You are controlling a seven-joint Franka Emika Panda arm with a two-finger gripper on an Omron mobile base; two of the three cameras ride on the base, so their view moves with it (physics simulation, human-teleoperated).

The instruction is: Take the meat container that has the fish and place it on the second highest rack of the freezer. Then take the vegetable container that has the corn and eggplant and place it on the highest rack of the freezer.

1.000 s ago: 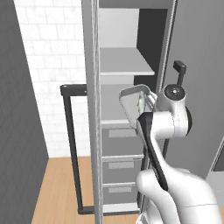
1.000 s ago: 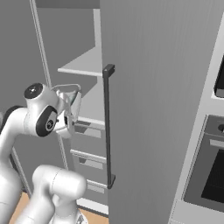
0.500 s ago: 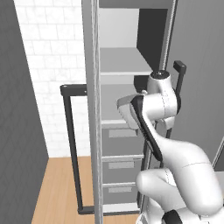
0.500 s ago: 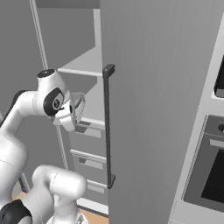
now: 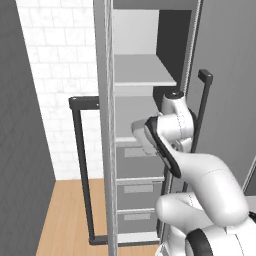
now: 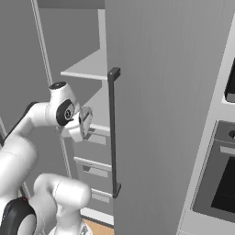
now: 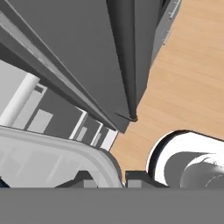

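Inside pincer (image 7: 104, 177), clear container (image 7: 52, 162).

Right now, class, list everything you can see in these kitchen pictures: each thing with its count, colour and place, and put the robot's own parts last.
freezer: one, grey, tall, open, ahead of the robot.
shelf boards: two, pale grey, upper part of the freezer, one above the other.
drawers: three, grey, stacked below the shelves.
freezer door: one, grey, swung open on the left, dark bar handle on its outer side.
neighbouring cabinet door: one, grey, right of the freezer, long dark bar handle.
wall oven: one, black glass, far right.
clear container: one, see-through, held at the fingers; contents cannot be told.
floor: wooden, light brown.
wall: white brick, behind the door.
robot arm: one, white; fingers closed on the container's rim.
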